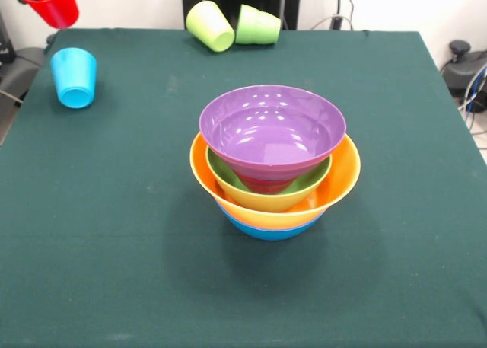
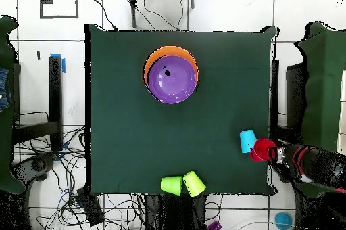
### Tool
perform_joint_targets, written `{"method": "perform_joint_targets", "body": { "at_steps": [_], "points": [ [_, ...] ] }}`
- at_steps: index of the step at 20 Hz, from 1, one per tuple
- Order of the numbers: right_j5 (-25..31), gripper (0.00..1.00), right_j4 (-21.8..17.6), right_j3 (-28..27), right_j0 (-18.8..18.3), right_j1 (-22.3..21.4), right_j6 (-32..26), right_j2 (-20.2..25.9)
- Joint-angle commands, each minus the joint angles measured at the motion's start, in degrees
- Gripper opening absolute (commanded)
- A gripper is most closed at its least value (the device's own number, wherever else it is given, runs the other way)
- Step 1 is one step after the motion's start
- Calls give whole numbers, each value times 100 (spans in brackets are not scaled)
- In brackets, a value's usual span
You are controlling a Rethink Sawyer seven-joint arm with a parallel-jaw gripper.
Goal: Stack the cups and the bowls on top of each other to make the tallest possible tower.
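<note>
Scanning the front view from left to right: the red cup (image 1: 50,3) sits at the top left corner, raised off the table (image 1: 91,234) and tilted, with a dark part of the arm touching its rim. In the overhead view the same cup (image 2: 263,149) is held up near the table edge at the tip of the arm (image 2: 311,165). The gripper (image 2: 276,155) is clamped on this cup.

The sky blue cup (image 1: 74,77) lies on its side near the left edge, mouth away from the camera, empty.

The yellow-green cup (image 1: 210,26) and green cup (image 1: 258,25) lie on their sides at the far edge, touching each other.

The tower (image 1: 274,161) stands near table centre. The blue bowl (image 1: 270,230) is lowest, holding the orange bowl (image 1: 342,182). Inside that sits the green bowl (image 1: 228,177), then a red bowl (image 1: 266,185), barely visible. The purple bowl (image 1: 272,131) sits on top, empty.
</note>
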Motion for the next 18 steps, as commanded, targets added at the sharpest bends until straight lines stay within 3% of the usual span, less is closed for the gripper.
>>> {"method": "perform_joint_targets", "body": {
  "at_steps": [1,9,15,18],
  "points": [
    [490,0,-296,-296,467,121,-1001,-48],
    [212,0,-354,-168,434,199,-1192,81],
    [-244,0,-390,103,405,59,-1323,463],
    [-518,0,-378,392,445,-91,-999,569]
  ]
}}
